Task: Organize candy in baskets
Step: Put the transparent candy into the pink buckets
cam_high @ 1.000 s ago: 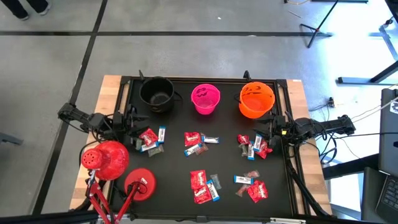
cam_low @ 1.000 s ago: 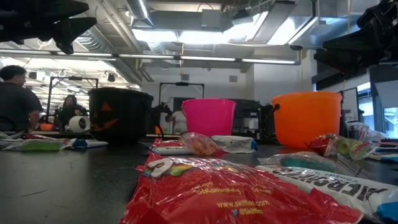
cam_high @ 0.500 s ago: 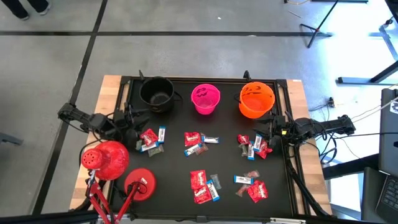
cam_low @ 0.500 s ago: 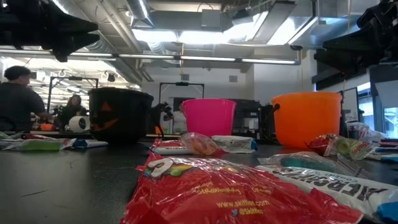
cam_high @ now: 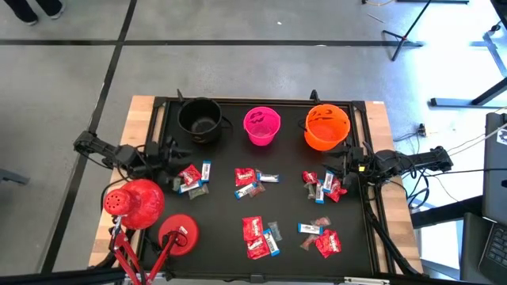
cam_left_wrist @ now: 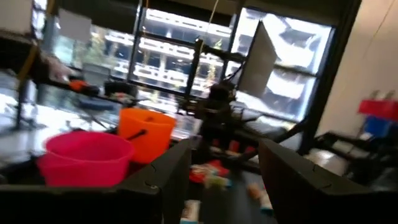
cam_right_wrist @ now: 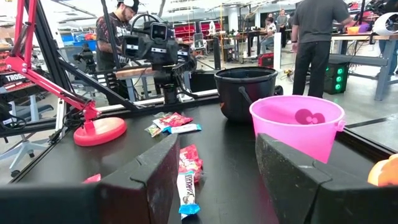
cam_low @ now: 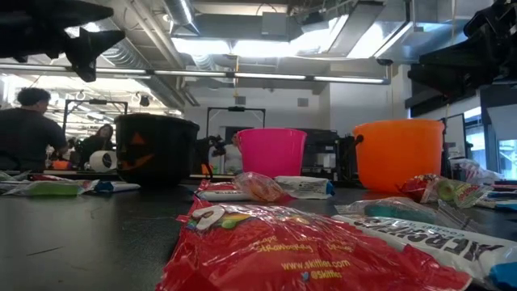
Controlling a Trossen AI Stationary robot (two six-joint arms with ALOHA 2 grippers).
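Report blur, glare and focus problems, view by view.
Low view: nearest red candy wrapper looms soft, ceiling lights glare. Left wrist view: blurred, windows blown out. High view: bright floor patch at the right. Right wrist view: sharp, pink bucket clear.

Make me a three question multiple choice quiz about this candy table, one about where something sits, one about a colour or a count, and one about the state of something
1. Which bucket stands between the other two in the row?
A. black bucket
B. pink bucket
C. orange bucket

2. How many buckets are on the table?
A. two
B. three
C. five

3. How do the two hands stand?
A. both open, holding nothing
B. left hand shut on a candy
C. right hand shut on the bucket rim

Answers:
1. B: in the high view the pink bucket sits between the black bucket and the orange bucket.
2. B: only those three show along the table's far edge.
3. A: the left hand by the left candy pile and the right hand by the right candy pile each show parted fingers with nothing between them in their wrist views.
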